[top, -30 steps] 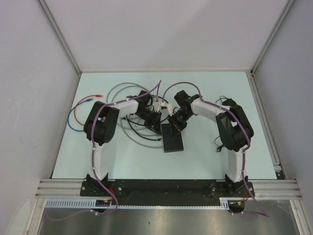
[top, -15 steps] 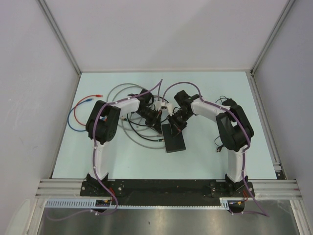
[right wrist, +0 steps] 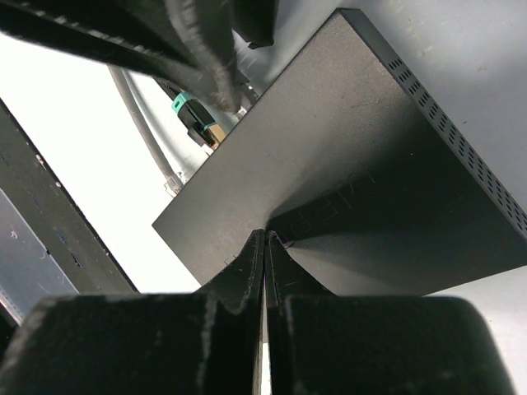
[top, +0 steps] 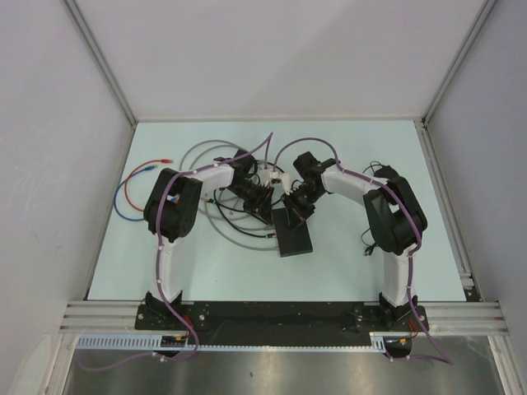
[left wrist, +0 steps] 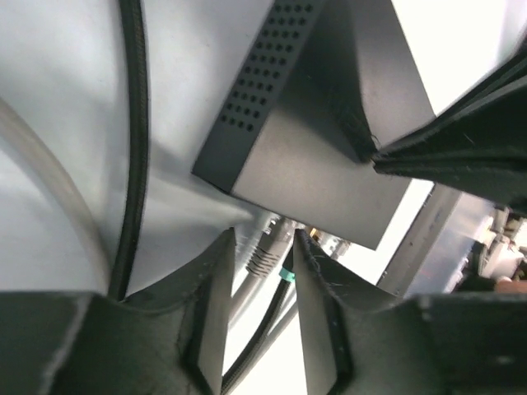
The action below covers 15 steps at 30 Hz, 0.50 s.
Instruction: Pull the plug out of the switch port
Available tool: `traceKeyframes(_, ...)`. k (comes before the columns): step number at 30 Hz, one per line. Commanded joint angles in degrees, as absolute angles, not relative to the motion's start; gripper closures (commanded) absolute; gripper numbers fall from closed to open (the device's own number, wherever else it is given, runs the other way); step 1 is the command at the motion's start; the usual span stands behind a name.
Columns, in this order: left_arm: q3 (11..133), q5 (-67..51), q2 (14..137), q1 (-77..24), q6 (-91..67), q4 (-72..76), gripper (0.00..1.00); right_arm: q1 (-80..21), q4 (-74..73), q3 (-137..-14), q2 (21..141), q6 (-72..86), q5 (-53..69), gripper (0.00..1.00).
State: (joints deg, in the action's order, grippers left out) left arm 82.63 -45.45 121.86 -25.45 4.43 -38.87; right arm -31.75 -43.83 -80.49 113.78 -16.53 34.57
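Left claw point(left wrist: 265, 240) has its two black fingers point(left wrist: 216, 313) apart, one on each side of a small grey plastic plug point(left wrist: 267, 251). The fingers sit very close to the plug, but thin gaps show, so the claw does not seem to squeeze it.

The plug meets the long left edge of the switch point(left wrist: 321, 156), a small flat matte-black box with rows of tiny holes down its side. Just beside the grey plug, another plug with a teal clip point(left wrist: 286, 274) sits at the same edge. The switch lies flat near the middle of the desk, a little closer to the near edge than to the far edge. Its plug edge points to the left.

Right claw point(right wrist: 265, 237) has its fingers pressed tight together with nothing between them. Its tip rests on the flat top of the switch, near the middle. Both claws meet at the box, the left claw on its left side.

Thick grey cables point(top: 191, 148) lie in loops on the pale blue desk point(top: 370, 148), toward the far left corner. A thin red and blue wire point(top: 123, 191) curls near the left edge. A thin black wire point(top: 368, 239) lies by the right arm, toward the right edge.
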Motion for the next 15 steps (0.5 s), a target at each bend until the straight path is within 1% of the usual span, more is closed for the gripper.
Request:
traceKeyframes(1,83.58,-51.14,124.45,-24.87,8.26,-41.66,0.58,-31.9,-43.68,-80.07,113.73,-16.88,32.78,1.0)
traceKeyframes(6,82.88,-52.56,125.33,-24.87,9.48,-41.65,0.57,-31.91,-44.03,-80.07,113.73,-16.88,32.61,1.0)
traceKeyframes(15,82.44,-50.54,126.47,-25.05,9.76,-41.4,0.64,-32.34,-43.59,-80.16,113.91,-16.7,32.7,1.0)
